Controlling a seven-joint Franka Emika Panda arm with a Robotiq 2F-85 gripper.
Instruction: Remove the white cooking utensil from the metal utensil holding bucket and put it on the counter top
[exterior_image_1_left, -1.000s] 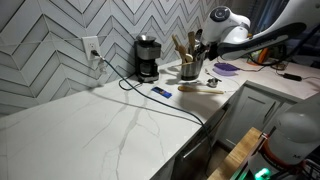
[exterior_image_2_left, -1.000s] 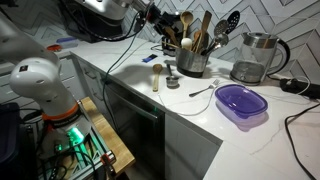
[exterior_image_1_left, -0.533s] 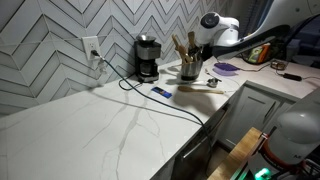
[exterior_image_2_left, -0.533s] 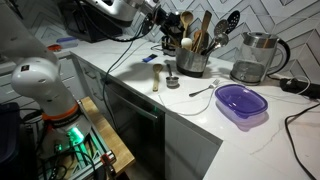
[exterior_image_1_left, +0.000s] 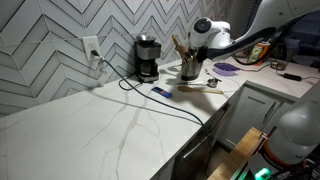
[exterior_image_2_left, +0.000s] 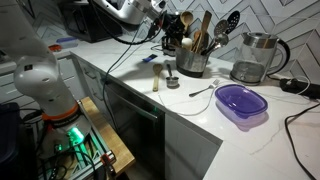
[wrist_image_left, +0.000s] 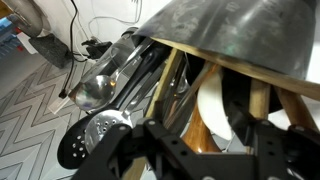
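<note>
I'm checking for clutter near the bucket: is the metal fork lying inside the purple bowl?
No, in an exterior view the metal fork lies on the counter beside the purple bowl.

Coffee maker (exterior_image_1_left: 147, 58), purple bowl (exterior_image_2_left: 240, 103)

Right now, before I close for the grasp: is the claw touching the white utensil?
Cannot tell. In the wrist view the white utensil sits just ahead of the claw, their edges overlapping; no contact or gap shows plainly.
</note>
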